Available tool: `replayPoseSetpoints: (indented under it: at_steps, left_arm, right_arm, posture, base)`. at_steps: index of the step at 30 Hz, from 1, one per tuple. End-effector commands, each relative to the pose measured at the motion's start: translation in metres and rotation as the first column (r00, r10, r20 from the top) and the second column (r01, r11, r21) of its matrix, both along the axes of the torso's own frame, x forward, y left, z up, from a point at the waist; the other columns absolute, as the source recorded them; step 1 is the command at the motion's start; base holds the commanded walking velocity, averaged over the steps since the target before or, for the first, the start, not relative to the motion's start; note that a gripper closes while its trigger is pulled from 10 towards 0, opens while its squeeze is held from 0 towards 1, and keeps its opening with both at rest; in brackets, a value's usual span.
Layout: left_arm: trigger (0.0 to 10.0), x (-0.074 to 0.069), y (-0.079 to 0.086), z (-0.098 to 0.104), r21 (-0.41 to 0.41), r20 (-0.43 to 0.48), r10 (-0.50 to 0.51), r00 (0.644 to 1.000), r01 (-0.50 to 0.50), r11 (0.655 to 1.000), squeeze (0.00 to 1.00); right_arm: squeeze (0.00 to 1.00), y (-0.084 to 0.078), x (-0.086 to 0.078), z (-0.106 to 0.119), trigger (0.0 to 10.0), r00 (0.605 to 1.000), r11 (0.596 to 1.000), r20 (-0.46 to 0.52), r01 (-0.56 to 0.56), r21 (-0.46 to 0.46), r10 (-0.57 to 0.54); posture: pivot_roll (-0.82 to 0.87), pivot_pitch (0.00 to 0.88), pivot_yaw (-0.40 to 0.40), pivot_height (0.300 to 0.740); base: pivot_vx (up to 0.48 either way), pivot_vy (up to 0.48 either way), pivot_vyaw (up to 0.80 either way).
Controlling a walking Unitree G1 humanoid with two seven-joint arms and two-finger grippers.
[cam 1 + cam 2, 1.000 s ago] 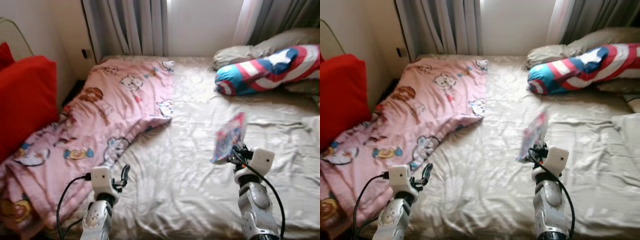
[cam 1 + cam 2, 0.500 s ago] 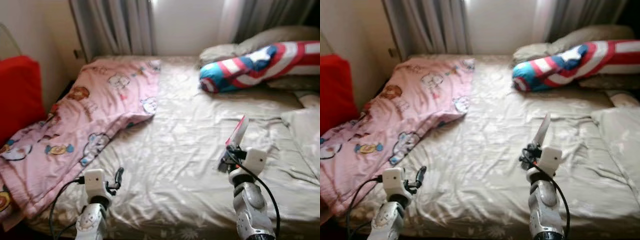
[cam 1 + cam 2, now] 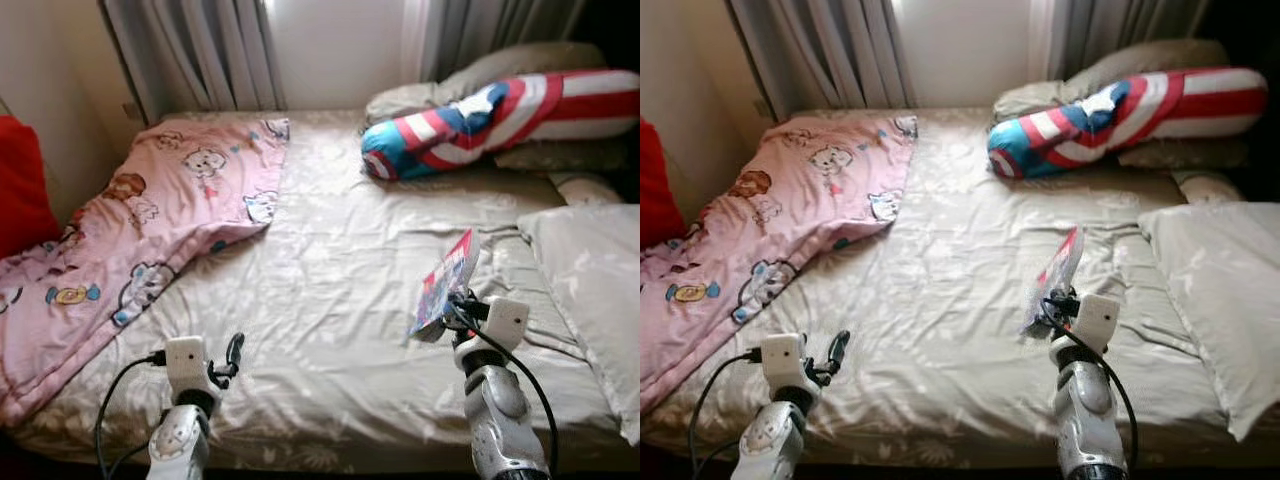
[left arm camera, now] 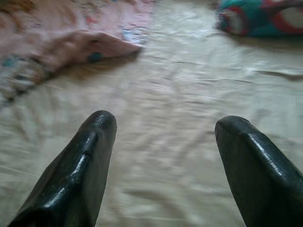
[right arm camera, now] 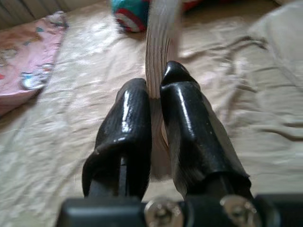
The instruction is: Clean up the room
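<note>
I see the bed (image 3: 330, 300) ahead, its beige sheet wrinkled from the near edge to the far wall. My right gripper (image 3: 452, 305) is raised above the near right part of the bed, its two black fingers (image 5: 189, 123) pressed together on the lower edge of a thin colourful booklet (image 3: 446, 284), which stands nearly upright and tilts a little to the right. In the right wrist view the booklet's pale edge rises out from between the fingers. My left gripper (image 3: 232, 353) hovers over the near left part of the bed, fingers spread apart with nothing between them; the left wrist view shows only sheet in the gap. A pink cartoon-print blanket (image 3: 130, 230) lies rumpled along the left side of the bed, its near end hanging over the edge. At the far right lies a long bolster with red, white and blue stripes (image 3: 490, 120), resting against grey pillows (image 3: 520, 70). A pale pillow (image 3: 590, 290) lies on the right side of the bed, near the booklet but apart from it. A red cushion (image 3: 20, 190) sits at the far left, beside the blanket. Grey curtains (image 3: 200, 50) hang behind the bed.
</note>
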State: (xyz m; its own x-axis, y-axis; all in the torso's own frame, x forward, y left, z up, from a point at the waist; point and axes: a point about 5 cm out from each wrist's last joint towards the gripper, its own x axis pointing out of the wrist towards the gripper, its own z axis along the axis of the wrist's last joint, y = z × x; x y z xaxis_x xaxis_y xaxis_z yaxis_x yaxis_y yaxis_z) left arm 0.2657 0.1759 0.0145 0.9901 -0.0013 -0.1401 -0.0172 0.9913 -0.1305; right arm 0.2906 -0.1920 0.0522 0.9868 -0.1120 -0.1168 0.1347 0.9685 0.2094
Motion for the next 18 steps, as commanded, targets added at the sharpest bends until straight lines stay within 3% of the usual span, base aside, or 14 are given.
replayPoseSetpoints:
  at_steps: [1,10,18]
  left_arm:
    - [10.0,-0.0008,0.0074,0.0002,0.021,-0.002,0.011,1.000,-0.011,1.000,0.00]
    - [10.0,-0.0011,0.0079,0.0001,0.022,-0.002,0.012,1.000,-0.012,1.000,0.00]
    - [10.0,-0.0007,0.0090,0.0006,0.008,-0.002,0.026,1.000,-0.026,1.000,0.00]
  right_arm:
    - [0.00,0.0073,0.0081,0.0130,10.0,0.998,1.000,0.061,-0.023,0.006,0.023]
    - [0.00,0.0087,0.0075,0.0120,10.0,0.998,0.999,0.057,-0.033,0.008,0.033]
    - [0.00,0.0119,0.0073,0.0100,10.0,0.997,0.998,0.045,-0.058,0.012,0.057]
  posture:
    - [-0.08,0.062,0.025,0.740]
    - [-0.08,0.063,0.025,0.740]
    - [-0.08,0.066,0.024,0.740]
  base:
    - [0.000,-0.304,0.00]
    - [0.000,-0.275,0.00]
    - [0.000,0.000,0.00]
